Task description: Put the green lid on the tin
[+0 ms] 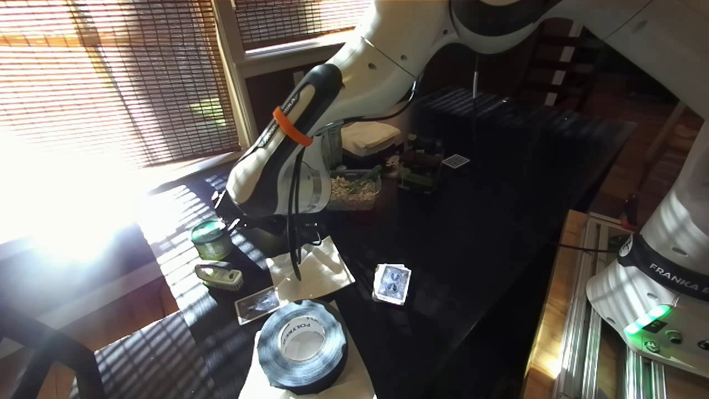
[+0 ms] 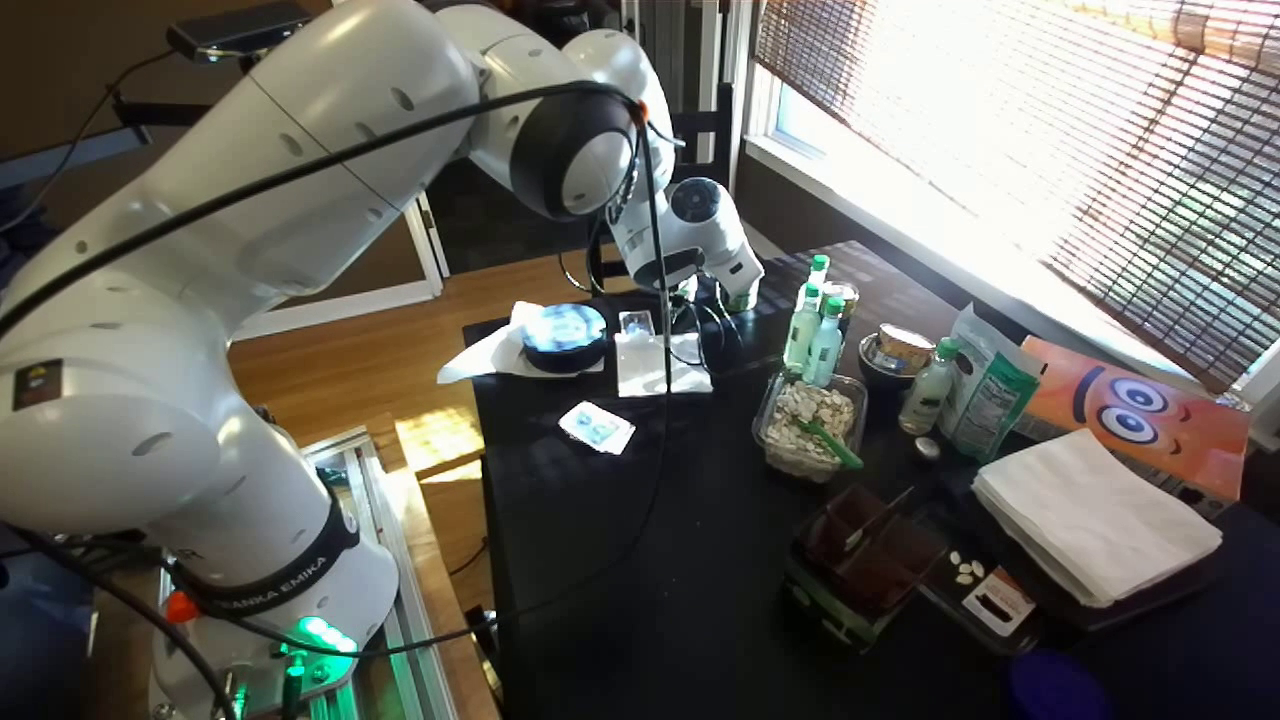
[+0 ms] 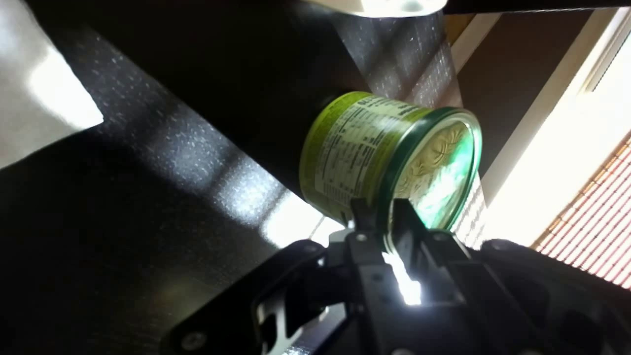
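1 green lid on tin, gripper at edge, flakes in tub

Right at the black metal gripper, the short cylindrical tin wears a yellow-green label with a pale panel of fine dark print. The flat round green lid, also there, shows a dark green rim around golden leafy figures and a bright green glare. Beneath the gripper, the flat black tabletop is crossed by pale stripes of sunlight. Near the gripper lies a flat cream paper sheet; farther off, a stack of rectangular cards has ornate blue-and-white backs, and a round blue-grey tape roll has a white core. Well apart from it, a flat orange package bears 2 white-and-blue eyes.
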You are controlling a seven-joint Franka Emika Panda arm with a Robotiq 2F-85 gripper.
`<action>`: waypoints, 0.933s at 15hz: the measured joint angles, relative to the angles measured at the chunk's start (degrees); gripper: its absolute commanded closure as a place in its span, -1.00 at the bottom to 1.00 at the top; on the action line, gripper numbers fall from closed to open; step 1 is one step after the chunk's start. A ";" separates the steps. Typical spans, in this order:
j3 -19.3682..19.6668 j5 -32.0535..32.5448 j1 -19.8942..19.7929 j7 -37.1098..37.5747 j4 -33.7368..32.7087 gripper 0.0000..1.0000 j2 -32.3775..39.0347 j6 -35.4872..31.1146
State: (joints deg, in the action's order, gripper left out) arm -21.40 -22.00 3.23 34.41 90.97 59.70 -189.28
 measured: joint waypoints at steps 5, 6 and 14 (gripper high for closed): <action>0.01 0.00 0.01 -0.30 0.23 -0.67 0.07 0.02; 0.00 0.00 0.01 -0.49 0.34 -0.83 -0.12 0.01; -0.07 0.30 -1.24 -6.22 14.98 -1.00 -14.19 3.35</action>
State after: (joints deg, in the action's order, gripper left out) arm -21.47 -21.70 1.99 28.20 105.95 45.51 -185.92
